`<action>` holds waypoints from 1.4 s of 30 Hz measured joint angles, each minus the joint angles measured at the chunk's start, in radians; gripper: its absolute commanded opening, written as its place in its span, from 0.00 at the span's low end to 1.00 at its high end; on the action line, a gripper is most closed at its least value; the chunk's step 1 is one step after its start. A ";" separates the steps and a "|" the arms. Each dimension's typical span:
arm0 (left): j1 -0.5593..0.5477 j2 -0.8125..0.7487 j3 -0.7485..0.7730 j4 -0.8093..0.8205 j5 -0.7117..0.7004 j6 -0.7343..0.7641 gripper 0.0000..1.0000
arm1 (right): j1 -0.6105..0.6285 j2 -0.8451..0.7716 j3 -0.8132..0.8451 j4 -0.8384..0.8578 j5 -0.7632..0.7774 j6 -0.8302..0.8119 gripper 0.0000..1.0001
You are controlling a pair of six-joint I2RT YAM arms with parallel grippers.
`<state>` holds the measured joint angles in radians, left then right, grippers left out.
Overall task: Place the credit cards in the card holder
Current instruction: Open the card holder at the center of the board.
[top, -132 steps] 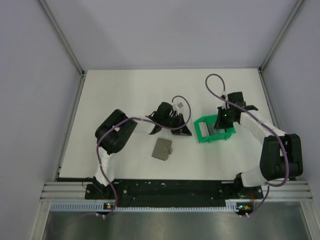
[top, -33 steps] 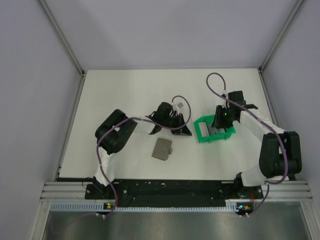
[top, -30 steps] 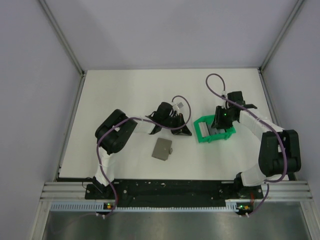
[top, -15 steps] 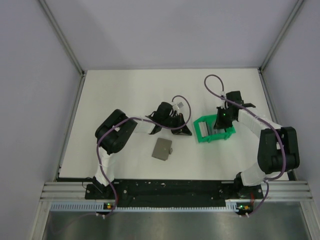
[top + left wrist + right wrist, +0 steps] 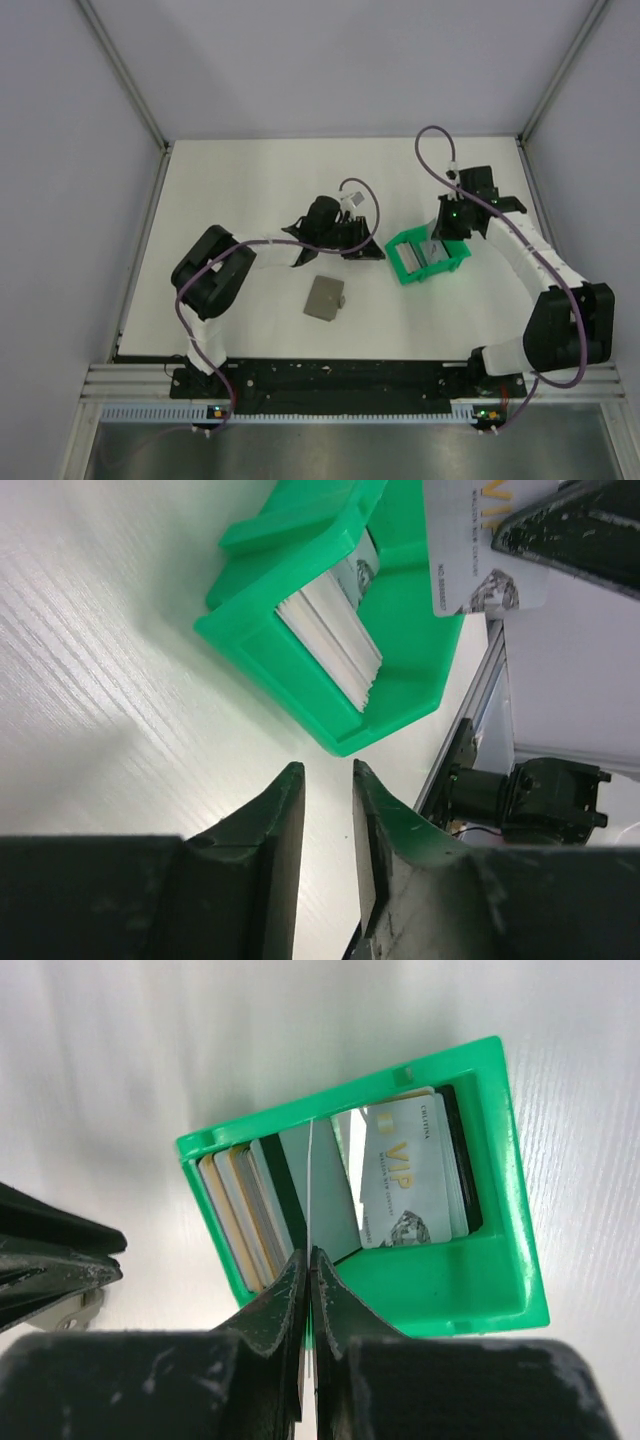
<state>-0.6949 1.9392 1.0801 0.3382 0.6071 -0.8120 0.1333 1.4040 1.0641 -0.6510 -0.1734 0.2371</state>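
Right gripper (image 5: 306, 1255) pinched tight on one card (image 5: 310, 1180) held edge-on over green tray (image 5: 500, 1300), more cards (image 5: 410, 1175) stacked inside, left gripper (image 5: 328, 775) barely parted and empty beside tray, card holder (image 5: 325, 297) flat on table (image 5: 250, 180), apart from both grippers

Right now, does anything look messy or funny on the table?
Only a little. In the green tray, a row of cards leans on edge at one end, while a VIP card lies face up at the other. The right gripper pinches a single card above them. Nothing looks spilled or broken.
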 measured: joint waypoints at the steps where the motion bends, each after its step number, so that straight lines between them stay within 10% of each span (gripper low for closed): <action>1: 0.000 -0.015 -0.003 -0.003 -0.009 0.007 0.42 | 0.010 -0.003 0.009 -0.008 0.013 0.003 0.00; 8: 0.021 -0.158 -0.076 -0.068 -0.154 0.064 0.85 | 0.224 -0.019 0.091 -0.071 0.196 0.103 0.00; 14: 0.076 -0.418 -0.190 -0.315 -0.489 0.085 0.96 | 0.443 0.009 0.124 -0.096 0.297 0.206 0.00; 24: 0.113 -0.819 -0.417 -0.500 -0.848 0.049 0.98 | 0.603 0.150 0.068 -0.062 0.350 0.278 0.00; 36: 0.113 -0.945 -0.542 -0.556 -0.889 0.006 0.98 | 0.652 0.198 -0.056 0.050 0.384 0.317 0.16; 42: 0.113 -0.945 -0.545 -0.547 -0.876 0.003 0.98 | 0.655 0.201 -0.089 0.108 0.398 0.328 0.07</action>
<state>-0.5823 0.9939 0.5350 -0.2085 -0.2687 -0.8093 0.7879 1.6051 0.9752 -0.5434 0.2249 0.5655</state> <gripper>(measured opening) 0.985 0.136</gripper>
